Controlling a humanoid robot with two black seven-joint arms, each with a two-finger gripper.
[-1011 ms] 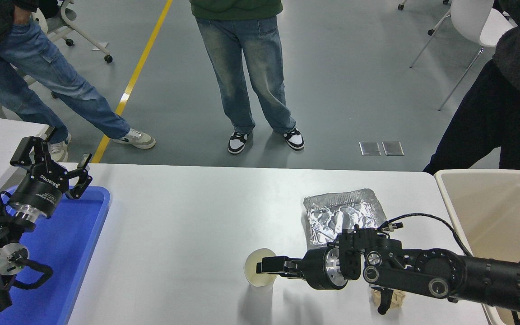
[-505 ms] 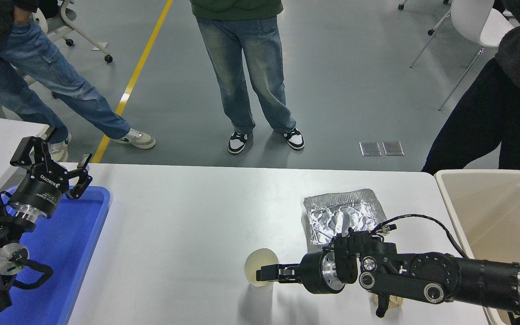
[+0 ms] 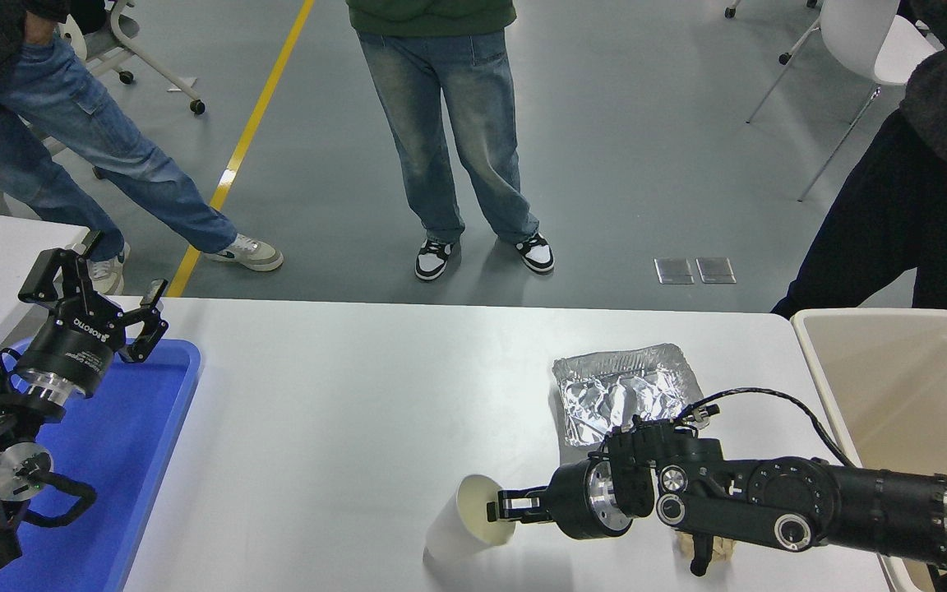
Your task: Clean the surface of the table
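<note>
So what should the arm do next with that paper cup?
Probably lift the cup clear of the table and swing it right, toward the beige bin. The right gripper pinches the cup's rim, and the cup is tilted, so dragging might spill or drop it.

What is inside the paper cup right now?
The cup is tilted, its mouth facing the right gripper, with one gripper finger reaching into the mouth at the rim. The visible inner wall looks bare; the bottom is out of sight.
</note>
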